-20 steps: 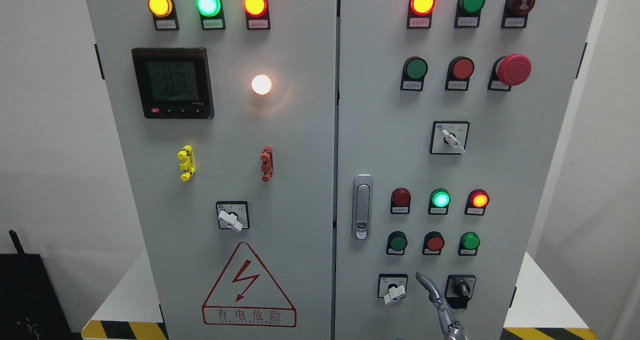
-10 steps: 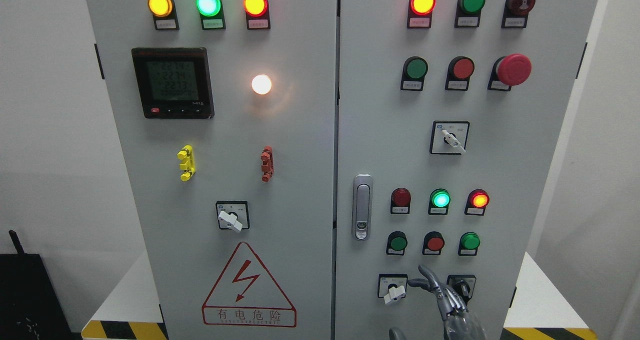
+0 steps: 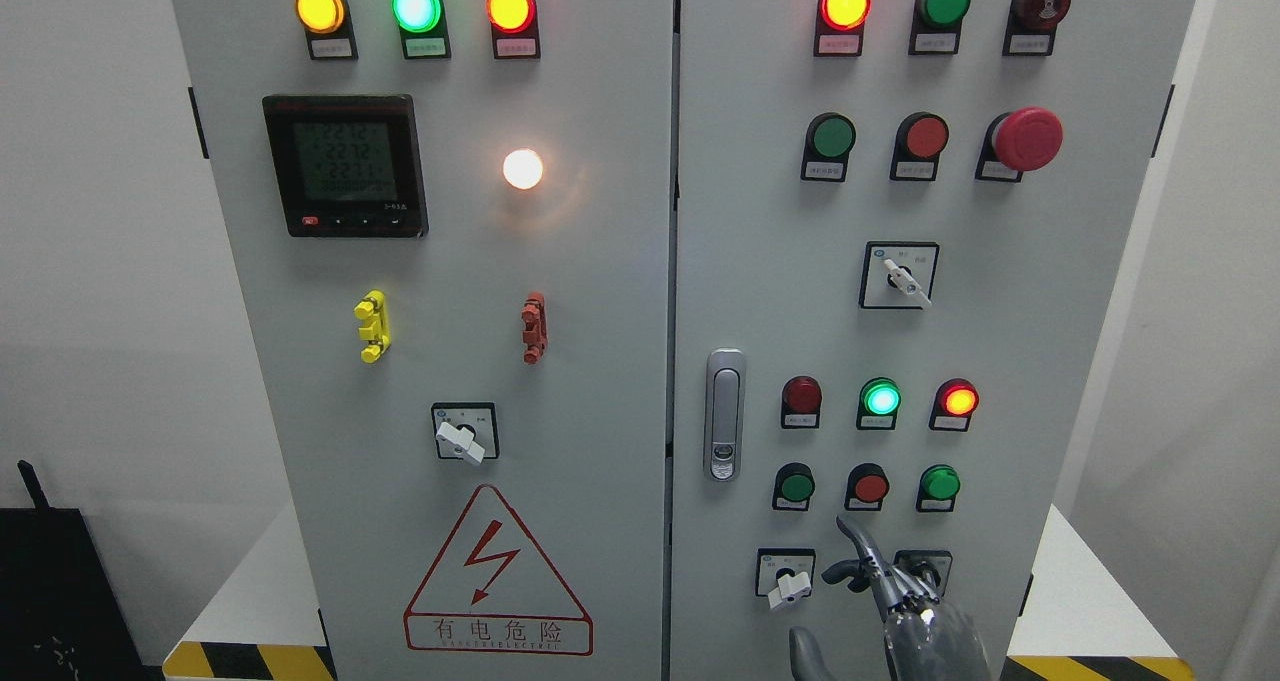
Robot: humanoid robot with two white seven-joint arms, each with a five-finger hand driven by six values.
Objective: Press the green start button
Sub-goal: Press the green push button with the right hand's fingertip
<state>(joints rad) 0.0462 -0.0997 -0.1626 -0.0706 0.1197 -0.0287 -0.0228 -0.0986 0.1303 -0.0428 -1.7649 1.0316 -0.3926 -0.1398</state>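
1. Which button is the green start button I cannot say for sure; the closest candidates sit in the lower row on the right door: a dark green button [image 3: 796,484] at the left of that row and a brighter green button [image 3: 940,482] at the right, with a red button [image 3: 869,485] between them.
2. Just below that row, the right hand [image 3: 905,606] comes up from the bottom edge, index finger [image 3: 858,541] stretched upward, the other fingers curled, holding nothing.
3. The fingertip is just under the red button and touches none of the three.
4. The hand partly covers a black rotary switch [image 3: 925,569]; a white-handled selector [image 3: 787,579] sits to its left.
5. Above the row, a green lamp [image 3: 881,399] glows.
6. A door handle [image 3: 724,414] lies further left.
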